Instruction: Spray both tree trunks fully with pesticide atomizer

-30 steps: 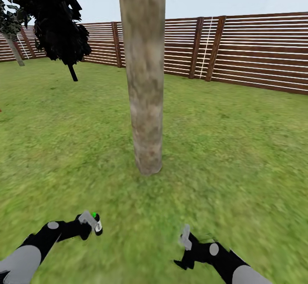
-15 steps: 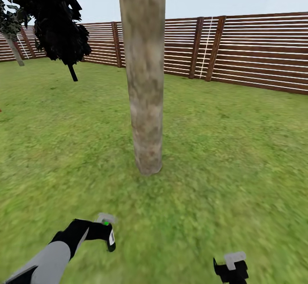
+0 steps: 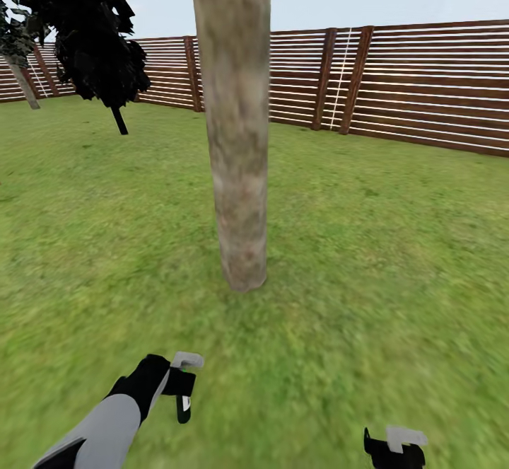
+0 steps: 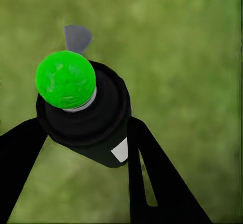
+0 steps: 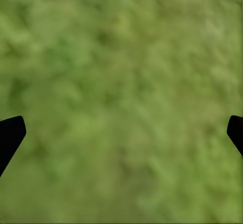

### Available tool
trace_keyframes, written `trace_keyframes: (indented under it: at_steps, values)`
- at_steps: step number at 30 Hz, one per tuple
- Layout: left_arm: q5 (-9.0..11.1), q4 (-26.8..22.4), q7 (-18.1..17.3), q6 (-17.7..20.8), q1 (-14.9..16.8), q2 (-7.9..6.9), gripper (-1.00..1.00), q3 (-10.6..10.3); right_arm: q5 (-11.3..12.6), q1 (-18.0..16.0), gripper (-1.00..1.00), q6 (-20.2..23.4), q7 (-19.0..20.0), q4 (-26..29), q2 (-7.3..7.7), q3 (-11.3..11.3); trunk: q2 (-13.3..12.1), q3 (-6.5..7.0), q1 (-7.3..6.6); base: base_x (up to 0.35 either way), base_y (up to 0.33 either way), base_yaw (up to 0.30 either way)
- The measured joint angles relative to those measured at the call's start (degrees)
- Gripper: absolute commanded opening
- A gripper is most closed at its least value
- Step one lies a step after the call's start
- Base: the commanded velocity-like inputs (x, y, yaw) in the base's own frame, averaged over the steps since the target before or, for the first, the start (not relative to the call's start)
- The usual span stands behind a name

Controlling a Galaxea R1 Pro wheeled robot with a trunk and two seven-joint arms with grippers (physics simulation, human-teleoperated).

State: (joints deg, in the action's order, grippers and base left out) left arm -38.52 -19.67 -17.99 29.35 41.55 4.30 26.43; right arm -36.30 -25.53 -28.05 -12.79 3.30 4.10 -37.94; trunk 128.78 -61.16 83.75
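1. Blurred green lawn [image 5: 121, 92] spreads right across, mottled light and dark, nothing lying on it.
2. One black fingertip of the right gripper [image 5: 121, 138] pokes in at one edge, its partner at the opposite edge.
3. Those fingertips [image 5: 10, 135] sit well apart, spread wide, grasping nothing, only grass between them.

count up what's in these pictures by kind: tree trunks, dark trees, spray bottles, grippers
thick mottled grey-beige tree trunk: 1
dark black-leaved tree by the brown slatted wooden fence: 1
dark green-black spray bottle with a green cap, held in the left gripper: 1
black grippers, left and right gripper: 2
total: 5
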Motion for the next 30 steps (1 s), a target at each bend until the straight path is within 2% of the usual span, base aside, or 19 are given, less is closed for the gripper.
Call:
trace_keyframes:
  at_steps: [5, 20, 30]
  values:
    - [0.09, -0.92, 0.12, -0.15, -0.07, 0.14, -1.0, 0.01, 0.16, 0.01, 1.0, 0.0, 0.1, -0.02, -0.16, 0.03, 0.0, 0.0, -0.01, 0.266, -0.141, 0.0]
    - [0.18, -1.43, 0.03, -0.33, -0.17, 0.19, -1.0, 0.09, 0.17, 0.01, 1.0, 0.0, 0.07, -0.1, -0.25, 0.03, 0.0, 0.75, -0.01, 0.322, -0.031, 0.0]
    - [0.18, -1.49, 0.28, -0.36, -0.17, 0.2, -1.0, 0.1, 0.17, 0.01, 1.0, -0.01, 0.02, -0.02, -0.25, 0.03, 0.0, 0.75, 0.03, 0.059, -0.256, 0.0]
